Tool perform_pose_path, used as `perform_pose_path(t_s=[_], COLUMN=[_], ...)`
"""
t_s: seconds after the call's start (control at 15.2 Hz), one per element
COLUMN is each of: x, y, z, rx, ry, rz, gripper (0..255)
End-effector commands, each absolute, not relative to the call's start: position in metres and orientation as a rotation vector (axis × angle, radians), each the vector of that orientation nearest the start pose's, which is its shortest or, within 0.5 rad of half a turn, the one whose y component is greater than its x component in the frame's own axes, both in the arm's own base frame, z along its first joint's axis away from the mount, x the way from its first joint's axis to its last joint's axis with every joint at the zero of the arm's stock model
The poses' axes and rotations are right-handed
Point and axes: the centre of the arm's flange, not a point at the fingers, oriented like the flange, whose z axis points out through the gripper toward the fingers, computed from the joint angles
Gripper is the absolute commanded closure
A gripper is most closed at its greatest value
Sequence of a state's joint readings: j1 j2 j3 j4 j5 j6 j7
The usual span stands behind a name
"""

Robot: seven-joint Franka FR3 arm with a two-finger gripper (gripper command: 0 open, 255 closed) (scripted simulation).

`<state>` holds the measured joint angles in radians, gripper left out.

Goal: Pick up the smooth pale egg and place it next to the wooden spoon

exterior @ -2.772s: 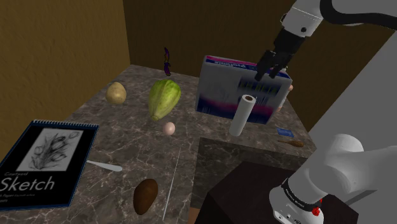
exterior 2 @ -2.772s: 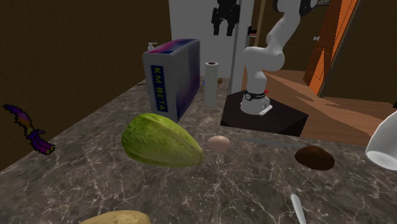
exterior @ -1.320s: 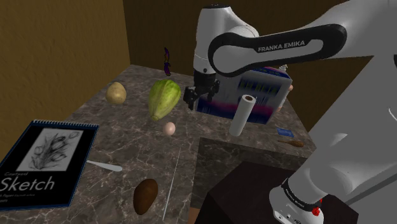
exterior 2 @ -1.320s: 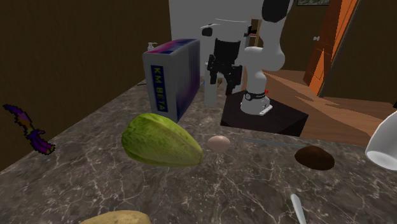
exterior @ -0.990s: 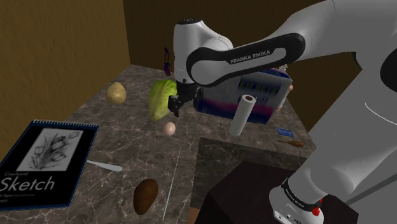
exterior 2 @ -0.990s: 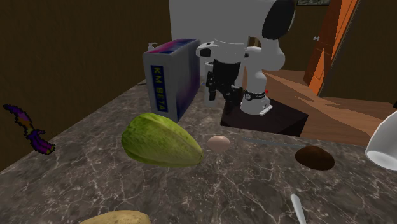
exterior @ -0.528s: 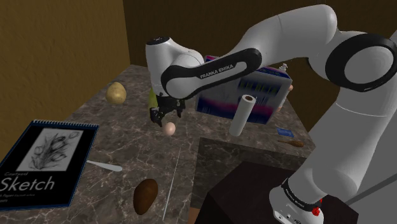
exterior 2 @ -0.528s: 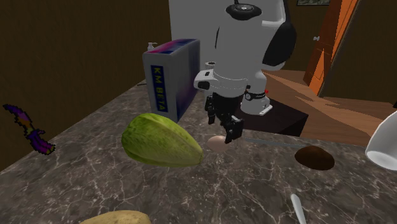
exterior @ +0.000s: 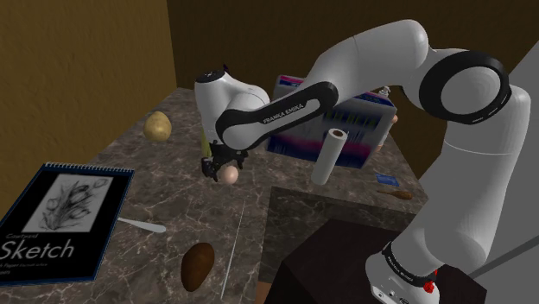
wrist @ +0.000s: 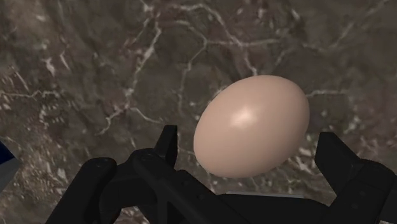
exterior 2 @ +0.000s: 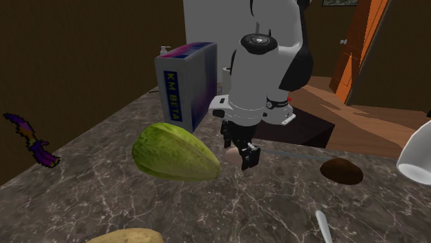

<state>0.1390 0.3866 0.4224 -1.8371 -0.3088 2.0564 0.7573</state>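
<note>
Black gripper (wrist: 251,145) open astride the pale egg (wrist: 251,124) (fingers (wrist: 167,143) not clasping it) on the marble countertop (wrist: 95,63); a green vegetable (exterior 2: 173,152) lies beside, mid-frame.

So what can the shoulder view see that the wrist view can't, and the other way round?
The shoulder view gives the big picture: the white arm, a sketchbook, a potato, a paper roll and a blue-and-pink box. The wrist view gives the close-up: the claw's two black fingers stand apart, one on each side of the egg, not squeezing it. Both show the egg, the claw and the dark marble top.
</note>
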Motion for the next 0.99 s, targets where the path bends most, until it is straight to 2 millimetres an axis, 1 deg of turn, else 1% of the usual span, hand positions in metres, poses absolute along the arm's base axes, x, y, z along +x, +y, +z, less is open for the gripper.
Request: perform_pose_path(t_s=[0.0,0.46,0.53,0.92], x=[0.5418,0.5418,0.5418,0.5418], y=[0.3022,0.3022,0.3022,0.3022], z=[0.3220,0.3220,0.3220,0.3220], rx=[-3.299,-3.299,-3.299,-3.299], ry=[0.085,0.085,0.085,0.085], rz=[0.053,0.053,0.053,0.053], gripper=[0,0,255,255])
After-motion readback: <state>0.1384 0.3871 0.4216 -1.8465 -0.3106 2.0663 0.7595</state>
